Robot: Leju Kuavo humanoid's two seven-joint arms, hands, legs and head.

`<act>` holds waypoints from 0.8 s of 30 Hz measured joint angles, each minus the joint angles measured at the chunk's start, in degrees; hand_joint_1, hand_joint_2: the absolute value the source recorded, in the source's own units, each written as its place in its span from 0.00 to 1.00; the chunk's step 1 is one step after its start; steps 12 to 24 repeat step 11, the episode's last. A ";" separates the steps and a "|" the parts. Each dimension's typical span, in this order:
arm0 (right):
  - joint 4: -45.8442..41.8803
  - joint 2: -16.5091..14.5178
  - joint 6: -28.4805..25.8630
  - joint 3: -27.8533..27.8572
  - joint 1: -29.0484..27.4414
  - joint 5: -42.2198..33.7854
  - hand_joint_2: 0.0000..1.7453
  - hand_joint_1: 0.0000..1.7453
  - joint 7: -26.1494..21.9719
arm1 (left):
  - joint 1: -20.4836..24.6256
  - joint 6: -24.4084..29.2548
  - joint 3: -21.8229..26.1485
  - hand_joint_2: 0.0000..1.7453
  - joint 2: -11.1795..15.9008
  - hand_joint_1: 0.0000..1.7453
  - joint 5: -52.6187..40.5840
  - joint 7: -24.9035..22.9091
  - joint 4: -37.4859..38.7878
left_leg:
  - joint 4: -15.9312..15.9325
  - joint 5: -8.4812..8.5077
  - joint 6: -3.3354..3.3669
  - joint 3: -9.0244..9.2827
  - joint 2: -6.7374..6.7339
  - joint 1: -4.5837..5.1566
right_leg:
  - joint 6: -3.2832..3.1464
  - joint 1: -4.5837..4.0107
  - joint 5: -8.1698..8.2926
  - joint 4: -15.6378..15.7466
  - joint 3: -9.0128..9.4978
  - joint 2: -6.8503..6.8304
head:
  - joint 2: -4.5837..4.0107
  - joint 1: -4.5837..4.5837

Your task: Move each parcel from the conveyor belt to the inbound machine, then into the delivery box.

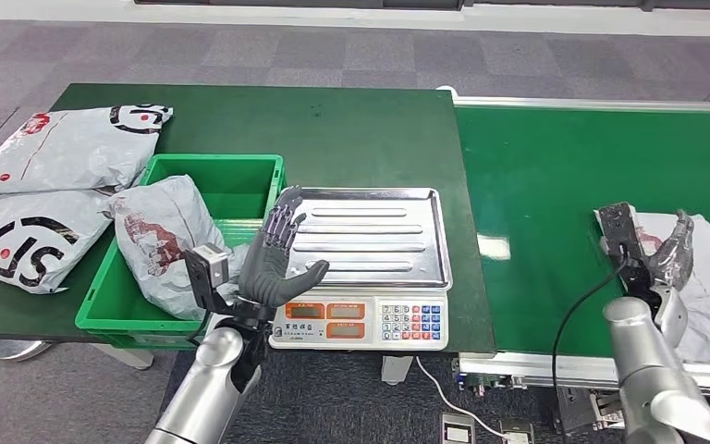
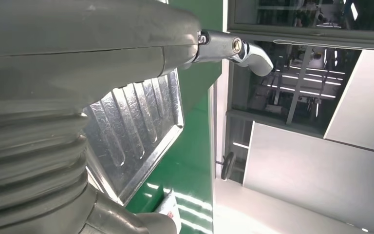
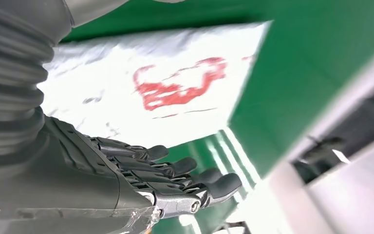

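Parcel (image 1: 703, 268) just beside right hand (image 1: 670, 264) fingers (image 3: 209, 183).

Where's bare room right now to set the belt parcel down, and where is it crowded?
The scale's steel tray is bare, with the left hand raised at its left edge. The dark table behind the tray is free too. The green bin is half filled by a parcel; two more parcels crowd the table's left end.

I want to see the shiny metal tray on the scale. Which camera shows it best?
The head view: the whole silver tray lies in sight on the scale, with only the open left hand covering one edge. The left wrist view catches just a ribbed corner behind that hand. The right wrist view shows none of it.
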State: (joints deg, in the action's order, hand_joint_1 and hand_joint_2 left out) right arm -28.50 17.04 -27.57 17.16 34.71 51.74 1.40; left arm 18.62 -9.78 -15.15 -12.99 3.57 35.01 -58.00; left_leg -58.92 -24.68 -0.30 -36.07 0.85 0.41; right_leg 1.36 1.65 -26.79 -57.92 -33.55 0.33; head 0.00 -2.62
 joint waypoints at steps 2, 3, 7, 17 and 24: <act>2.17 1.33 1.41 -0.04 0.37 1.41 1.00 0.00 2.79 | -0.17 -0.14 0.00 1.00 0.12 0.00 0.18 -0.13 -0.16 | 0.01 0.00 0.00 -0.01 0.05 0.00 | 0.00 0.00 -0.01 0.00 -0.01 -0.04 | 0.00 0.00; 3.02 1.88 2.11 -0.04 0.42 1.94 1.00 0.00 3.92 | -0.22 -0.22 0.00 1.00 0.16 0.00 0.23 -0.18 -0.18 | 0.01 0.00 0.00 -0.03 0.07 -0.01 | 0.00 -0.01 -0.01 0.00 -0.01 -0.05 | 0.00 0.00; 5.85 3.63 5.45 -0.10 0.61 3.55 1.00 0.00 7.99 | -0.26 -0.36 -0.43 1.00 0.29 0.00 0.27 -0.30 -0.16 | 0.02 0.00 0.00 -0.06 0.09 -0.01 | 0.01 -0.01 -0.02 0.00 -0.04 -0.06 | 0.00 0.00; 7.49 4.68 10.19 -0.14 0.63 4.82 1.00 0.00 11.83 | -0.24 -0.37 -0.82 1.00 0.31 0.00 0.29 -0.30 0.02 | 0.01 0.00 0.00 -0.07 0.10 0.00 | 0.03 0.00 -0.03 0.00 -0.04 -0.07 | 0.00 0.00; 7.49 4.68 10.19 -0.14 0.63 4.82 1.00 0.00 11.83 | -0.24 -0.37 -0.82 1.00 0.31 0.00 0.29 -0.30 0.02 | 0.01 0.00 0.00 -0.07 0.10 0.00 | 0.03 0.00 -0.03 0.00 -0.04 -0.07 | 0.00 0.00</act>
